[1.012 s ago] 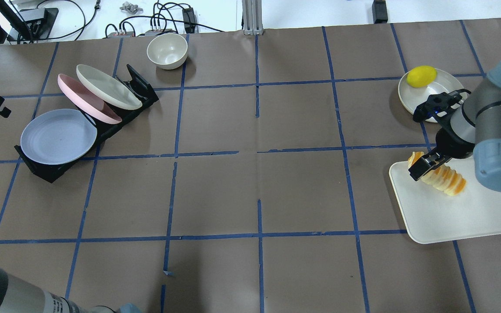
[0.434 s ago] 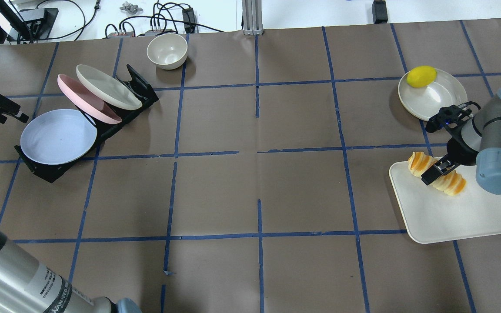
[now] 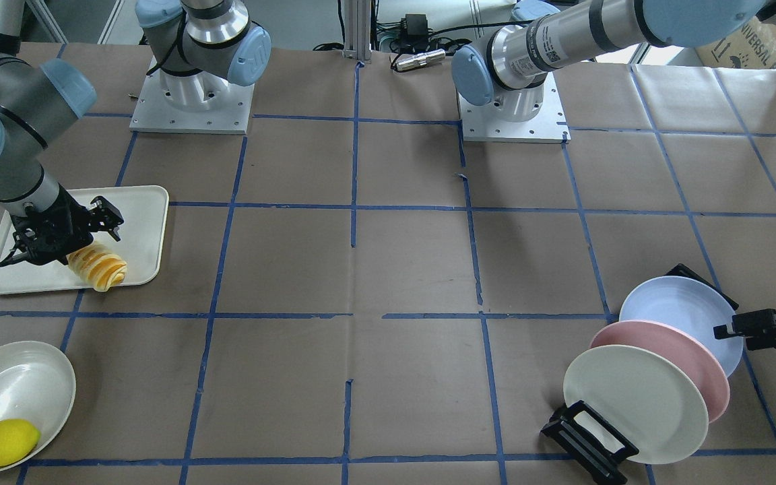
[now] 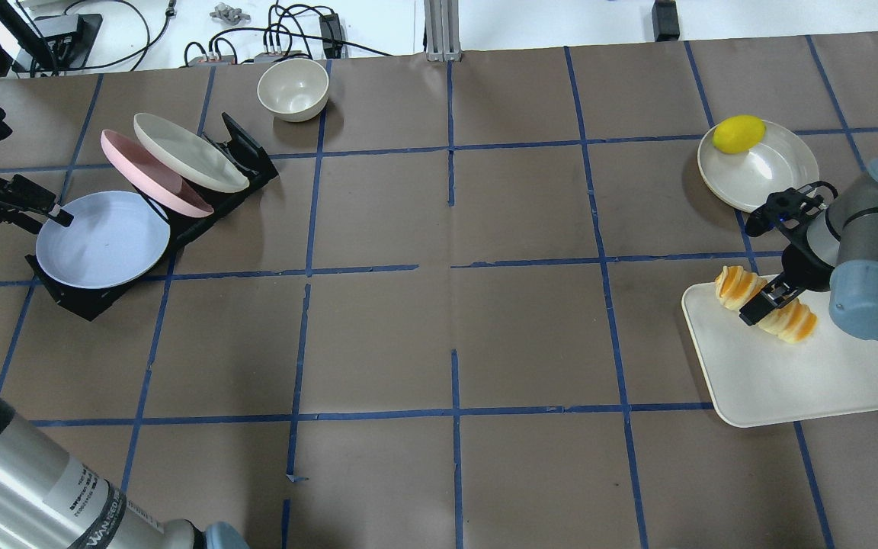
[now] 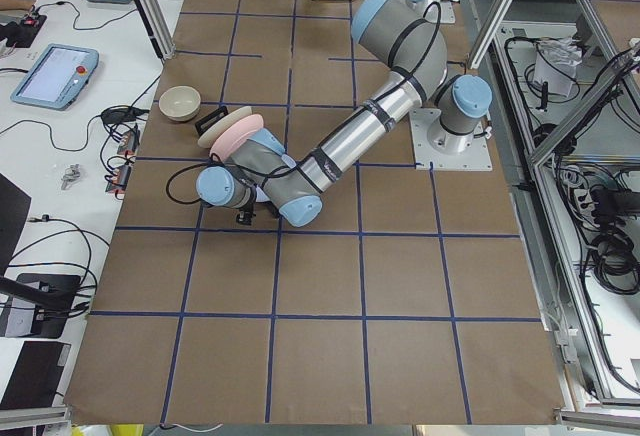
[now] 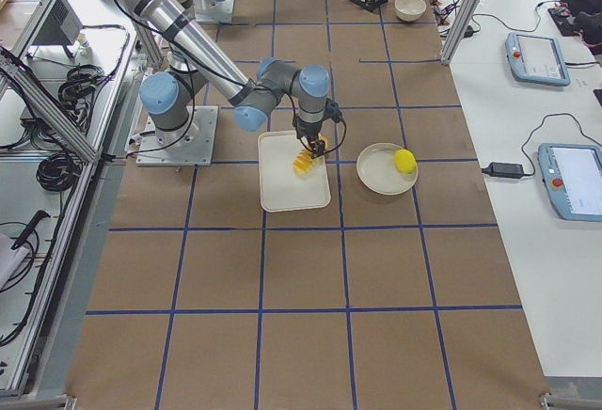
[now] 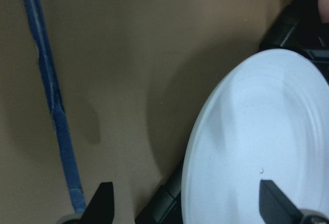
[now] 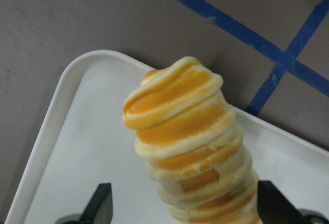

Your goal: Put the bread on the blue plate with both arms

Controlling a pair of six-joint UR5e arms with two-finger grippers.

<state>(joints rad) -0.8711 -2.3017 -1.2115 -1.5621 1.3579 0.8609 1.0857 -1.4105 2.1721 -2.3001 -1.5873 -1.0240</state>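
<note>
Bread: we see the bread (image 8: 187, 126) lying on the white tray (image 4: 805, 374), near one corner. It is at the opposite end of the surface (image 4: 454, 335) from the plates.
Right claw: the right claw (image 8: 186, 206) is spread wide and straddles the roll, one finger (image 8: 100, 206) on each side. We judge that it has not gripped yet.
Blue plate: the blue plate (image 4: 100, 240) stands tilted in the front slot of the black rack (image 4: 88, 301). The pink plate (image 4: 151, 177) is just behind it.
Left claw: the left claw (image 7: 187, 206) is spread wide with the plate's rim between its fingers, and it holds nothing.
Risk at the bread: the roll is ridged and tapering, and we think it is soft. An off-centre squeeze could let it roll or slip out, and a hard one could crush it.
Risk at the plate: the thin, smooth rim could slide in the pinch. A low bite could catch the rack too, and a crooked lift could knock the pink plate.
Risk at placing: on a leaning plate the roll would slide off, so we think the plate must be level first.
Hidden: the right wrist view cuts off the bread's lower end and most of both fingers, so we cannot tell whether they touch it. The rack hides the plate's lower edge. We cannot tell whether the left claw touches the rim.
</note>
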